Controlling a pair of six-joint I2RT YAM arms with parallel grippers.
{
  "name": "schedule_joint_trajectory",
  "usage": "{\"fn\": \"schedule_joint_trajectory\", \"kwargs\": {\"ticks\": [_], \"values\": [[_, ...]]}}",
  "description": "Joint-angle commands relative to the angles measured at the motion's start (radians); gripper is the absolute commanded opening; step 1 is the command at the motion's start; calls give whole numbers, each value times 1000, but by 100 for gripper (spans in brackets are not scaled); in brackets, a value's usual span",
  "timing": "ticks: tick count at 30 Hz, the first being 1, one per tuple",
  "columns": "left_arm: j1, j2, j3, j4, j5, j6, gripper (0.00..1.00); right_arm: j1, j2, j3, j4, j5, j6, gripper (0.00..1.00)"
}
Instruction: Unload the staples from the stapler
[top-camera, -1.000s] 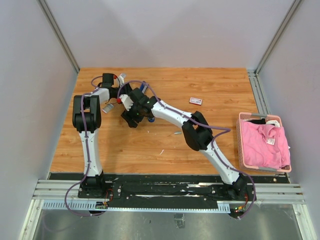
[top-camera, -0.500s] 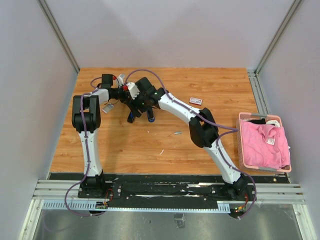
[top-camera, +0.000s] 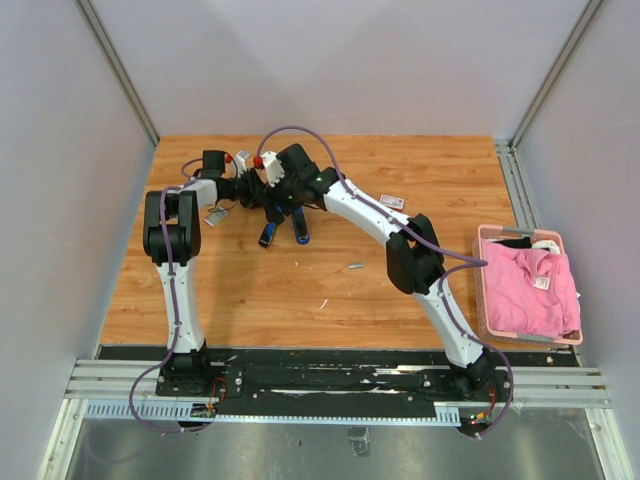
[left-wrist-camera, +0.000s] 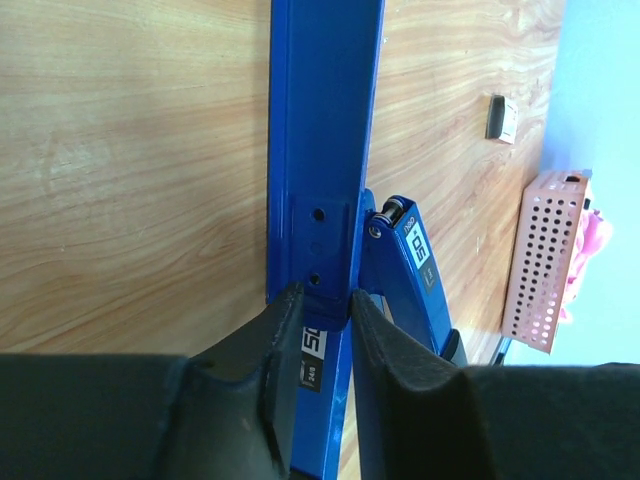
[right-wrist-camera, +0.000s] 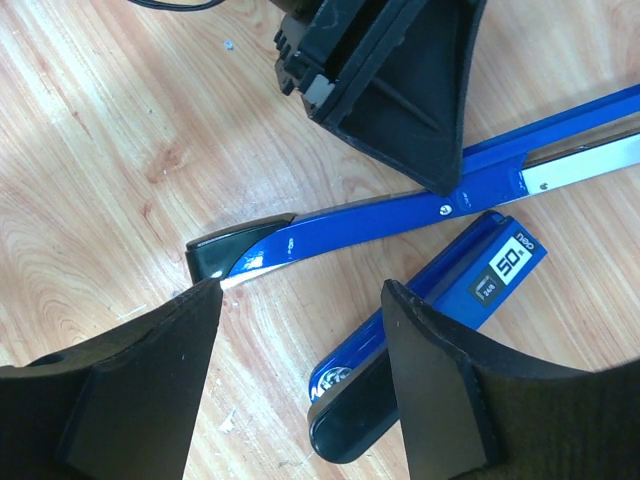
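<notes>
Two arms meet over the open stapler (top-camera: 301, 232), at 10 o'clock on the table (top-camera: 430, 170). The left gripper (left-wrist-camera: 327, 300) clamps its blue rail; the right gripper (right-wrist-camera: 300, 290) hovers above, released. One strip of staples (top-camera: 353, 266) lies at 4 o'clock from the stapler. Better to hold the rail steady and pinch gently any staples inside.

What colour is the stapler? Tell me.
The stapler is blue with a black tip; right wrist view shows it best.

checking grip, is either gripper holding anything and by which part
The left gripper pinches the blue stapler by one arm near the hinge; the right gripper holds nothing.
</notes>
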Motion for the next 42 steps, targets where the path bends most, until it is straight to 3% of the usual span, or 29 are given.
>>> {"fn": "schedule_joint_trajectory", "kwargs": {"ticks": [1,6,19,31,42], "values": [[11,19,-28,-49,-60,16,25,-24,-51,19,-1,-14,28,67],[17,18,-36,-51,-67,17,15,-25,-53,12,-4,-22,29,67],[43,18,-52,-44,-78,14,18,-30,-57,-16,-16,-41,35,66],[65,27,-82,40,-33,-59,0,-49,-89,-44,-18,-72,45,66],[79,38,-97,43,-49,-56,1,-43,-53,-84,1,-125,83,65]]}}
